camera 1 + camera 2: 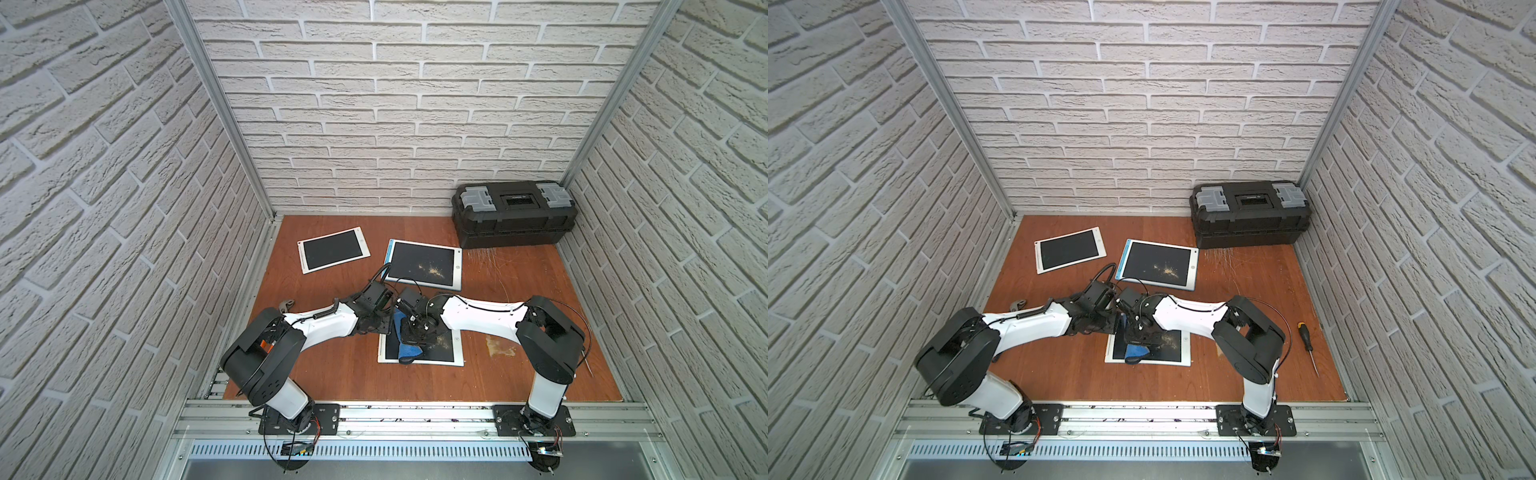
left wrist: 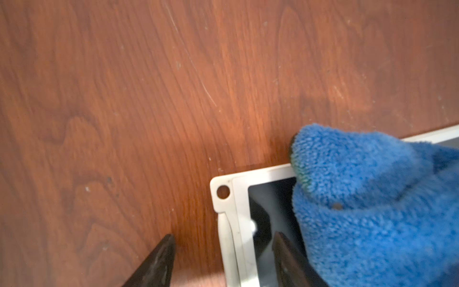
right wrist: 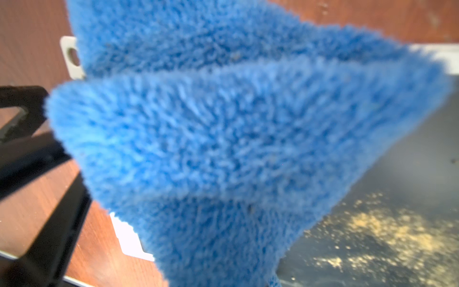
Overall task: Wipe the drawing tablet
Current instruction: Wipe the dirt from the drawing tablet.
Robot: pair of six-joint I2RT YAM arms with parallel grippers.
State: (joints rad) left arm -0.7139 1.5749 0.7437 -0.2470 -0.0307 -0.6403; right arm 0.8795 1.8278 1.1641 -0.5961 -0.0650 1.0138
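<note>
The drawing tablet (image 1: 446,347) (image 1: 1171,347), a white frame round a dark screen, lies flat near the table's front. Yellowish crumbs (image 3: 385,231) are scattered on its screen (image 3: 397,179). A fluffy blue cloth (image 1: 409,351) (image 1: 1136,352) (image 3: 236,136) rests on the screen's left half, with my right gripper (image 1: 417,332) shut on it; the cloth hides its fingers in the right wrist view. My left gripper (image 2: 223,235) (image 1: 384,328) is open and straddles the tablet's left frame (image 2: 238,188), one finger over the wood, one over the screen, beside the cloth (image 2: 372,198).
Two more tablets lie further back: a clean one (image 1: 333,250) at the left and one with crumbs (image 1: 424,265) in the middle. A black toolbox (image 1: 513,214) fills the back right corner. A screwdriver (image 1: 1307,338) lies at the right, a wrench (image 1: 286,306) under the left arm.
</note>
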